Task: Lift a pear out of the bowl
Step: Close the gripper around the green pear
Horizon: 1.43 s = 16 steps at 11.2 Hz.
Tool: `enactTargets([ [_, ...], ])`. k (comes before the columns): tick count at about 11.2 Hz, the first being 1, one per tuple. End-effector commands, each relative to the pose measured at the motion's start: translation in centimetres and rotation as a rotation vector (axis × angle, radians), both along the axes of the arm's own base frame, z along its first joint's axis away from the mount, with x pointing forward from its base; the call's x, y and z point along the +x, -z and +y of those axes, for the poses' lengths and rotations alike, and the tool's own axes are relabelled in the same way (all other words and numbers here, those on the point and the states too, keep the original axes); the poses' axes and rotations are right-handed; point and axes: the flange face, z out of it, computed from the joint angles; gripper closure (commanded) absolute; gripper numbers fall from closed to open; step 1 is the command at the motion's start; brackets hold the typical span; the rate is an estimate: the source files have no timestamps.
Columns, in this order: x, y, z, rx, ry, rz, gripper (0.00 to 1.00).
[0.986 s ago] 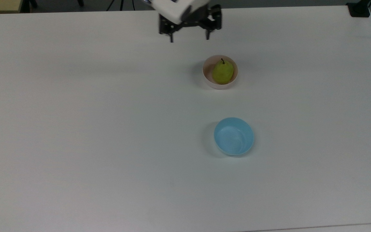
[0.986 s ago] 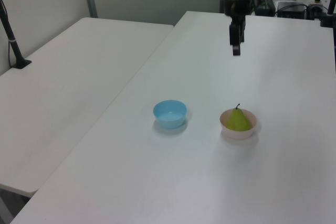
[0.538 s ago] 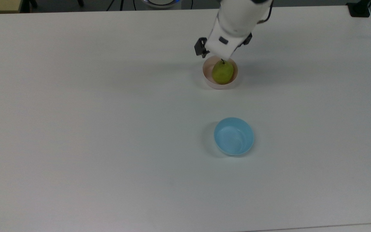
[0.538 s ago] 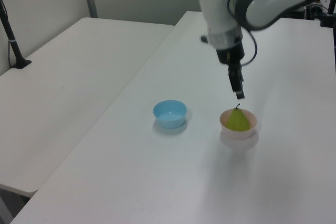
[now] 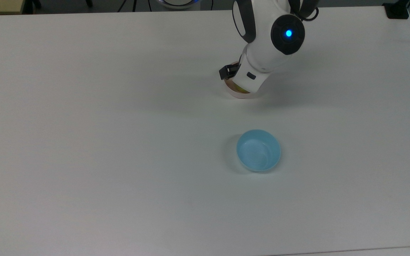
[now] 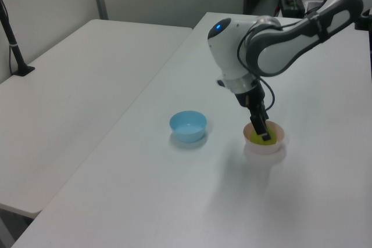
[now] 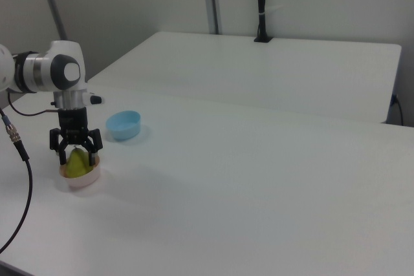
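The gripper (image 7: 77,159) is down at the bowl (image 7: 80,178) in the right view, one dark finger on each side of the pear (image 7: 77,165). The jaws stand open, spread a little wider than the fruit, and from here they look as if they are not pressing on it, though contact is hard to judge. The pear sits in the pale pink bowl, its narrow end up between the fingers (image 7: 63,153).

In the left view the arm (image 6: 279,36) reaches in from the left view's upper right, bends at a white joint with a blue light, and drops its black gripper (image 6: 263,132) into the bowl (image 6: 264,144). A strip of yellow-green pear (image 6: 256,137) shows beside the finger, low inside the rim.

In the top view the white wrist housing covers most of the bowl (image 5: 236,92); its near rim peeks out below the housing, with a sliver of yellow-green at the edge. A black part of the gripper (image 5: 228,71) juts out on the top view's left of the housing.

The light blue bowl (image 5: 258,150) stands well apart from the pink one, lower in the top view, on the white table (image 5: 101,142). In the right view it (image 7: 123,125) lies beyond the gripper, toward the right view's right.

A second white table (image 6: 75,91) stands alongside in the left view, with a black post (image 6: 13,42) near its far edge.
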Motion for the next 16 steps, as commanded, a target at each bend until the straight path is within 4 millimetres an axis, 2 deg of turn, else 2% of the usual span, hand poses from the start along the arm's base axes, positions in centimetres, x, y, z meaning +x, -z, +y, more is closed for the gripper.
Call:
enactTargets([
  [1, -0.3, 1.3, 1.2, -0.008, -0.025, -0.026, 0.00],
  [2, -0.4, 1.9, 1.4, -0.014, -0.027, -0.020, 0.00],
  [3, -0.4, 2.2, 1.5, -0.020, -0.031, -0.016, 0.07],
  [4, -0.6, 2.2, 2.1, -0.025, -0.045, -0.030, 0.20],
  [5, -0.6, 2.1, 2.2, -0.032, -0.042, -0.036, 0.44],
  [6, -0.5, 1.8, 2.0, -0.030, -0.039, -0.042, 0.62],
  [7, -0.3, 0.9, 1.6, -0.029, -0.031, -0.047, 0.66],
  [9, -0.1, -3.4, 0.7, -0.002, -0.024, -0.097, 0.66],
  [11, 0.4, -7.9, -2.0, 0.025, 0.007, -0.141, 0.66],
  [13, 0.9, -11.2, -5.3, 0.047, 0.033, -0.170, 0.64],
  [14, 1.5, -12.4, -6.9, 0.054, 0.053, -0.191, 0.64],
  [16, 2.8, -12.8, -11.5, 0.057, 0.089, -0.199, 0.62],
])
